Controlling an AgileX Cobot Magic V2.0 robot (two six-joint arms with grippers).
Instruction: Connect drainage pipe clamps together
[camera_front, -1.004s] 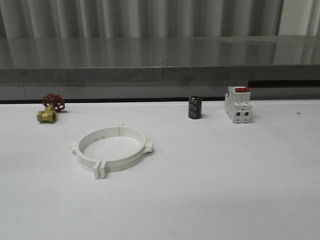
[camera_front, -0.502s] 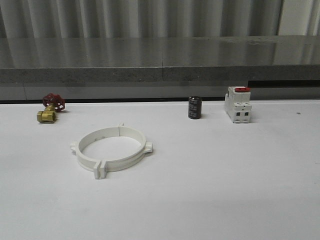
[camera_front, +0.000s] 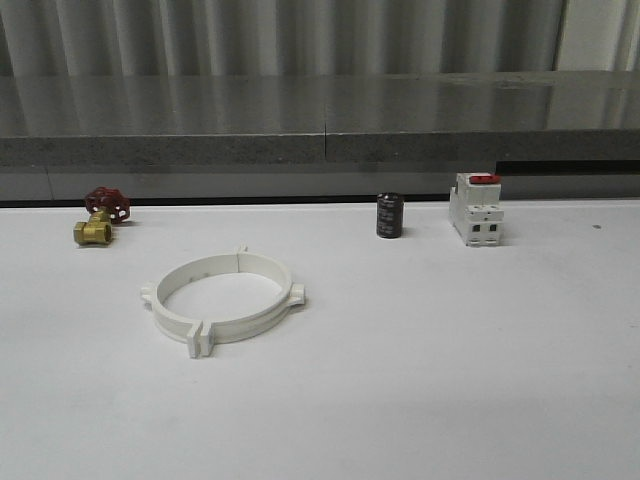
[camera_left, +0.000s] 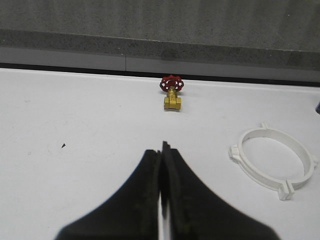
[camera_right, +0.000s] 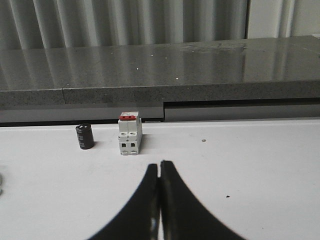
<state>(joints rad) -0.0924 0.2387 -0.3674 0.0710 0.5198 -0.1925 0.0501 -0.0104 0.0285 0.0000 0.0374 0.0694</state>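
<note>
Drainage pipe clamps (camera_front: 222, 297) lie flat on the white table (camera_front: 450, 350), left of centre and nearer than the other items. The two half-rings already sit as one closed ring: one flange pair meets at the near edge, the other at the far edge, small tabs sticking out left and right. Ring looks slightly wider left to right than near to far. Judging from this, the joining looks done or close to it; whether the flanges are truly locked cannot be told.

Left gripper (camera_left: 161, 150) has its fingers pressed together, holding nothing. In the left wrist view the ring (camera_left: 273, 162) lies ahead of it and off to the right, well apart. Right gripper (camera_right: 159, 167) is likewise pressed together and empty, facing the far right of the table. The left arm appears the nearer one for any further touch on the ring.

Circuit breaker (camera_front: 476, 209), white with red top, far right. Dark capacitor (camera_front: 390, 215) just left of it, upright. Brass valve with red handwheel (camera_front: 102, 214) far left.

No brand, label or writing readable on anything.
</note>
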